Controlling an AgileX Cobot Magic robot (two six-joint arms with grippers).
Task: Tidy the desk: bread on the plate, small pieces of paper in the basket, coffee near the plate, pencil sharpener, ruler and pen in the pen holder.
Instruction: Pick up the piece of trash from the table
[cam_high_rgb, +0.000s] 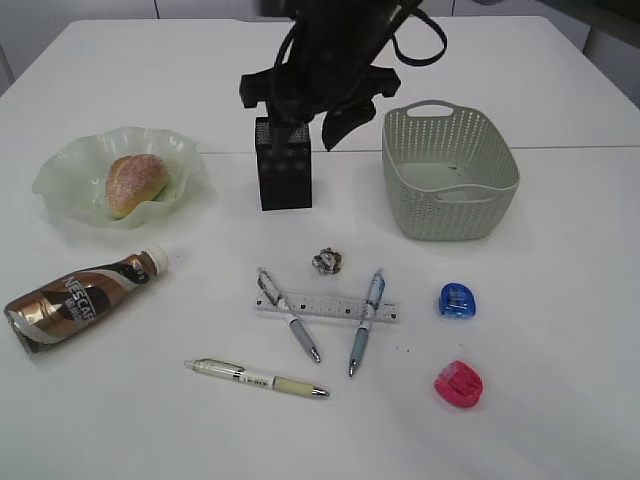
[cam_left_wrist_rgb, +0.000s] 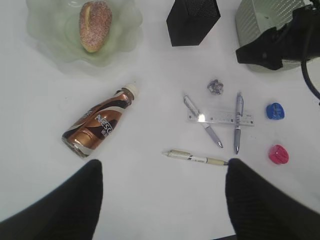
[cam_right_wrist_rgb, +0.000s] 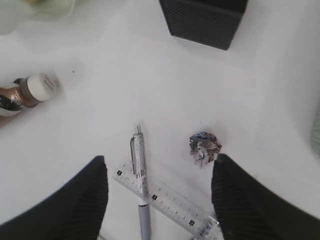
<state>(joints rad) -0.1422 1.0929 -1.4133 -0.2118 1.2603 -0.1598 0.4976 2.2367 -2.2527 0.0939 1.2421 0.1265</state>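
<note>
The bread (cam_high_rgb: 135, 183) lies in the green plate (cam_high_rgb: 60, 175). Below it the coffee (cam_high_rgb: 85, 298) lies on its side. A paper ball (cam_high_rgb: 327, 261) sits between the pen holder (cam_high_rgb: 284, 165) and the ruler (cam_high_rgb: 325, 306). Two pens (cam_high_rgb: 288, 314) (cam_high_rgb: 366, 320) cross the ruler and a third pen (cam_high_rgb: 258, 378) lies nearer. Blue (cam_high_rgb: 456, 300) and pink (cam_high_rgb: 460, 384) sharpeners lie right of the ruler. My right gripper (cam_right_wrist_rgb: 161, 160) hangs open high above ruler (cam_right_wrist_rgb: 165, 200) and paper ball (cam_right_wrist_rgb: 204, 148), holding nothing. High over the near desk, my left gripper (cam_left_wrist_rgb: 164, 162) is open and empty.
The grey-green basket (cam_high_rgb: 450, 170) stands right of the pen holder. My right arm (cam_high_rgb: 320, 70) hangs over the pen holder at the back middle. The white desk (cam_high_rgb: 560, 420) runs on to the near right.
</note>
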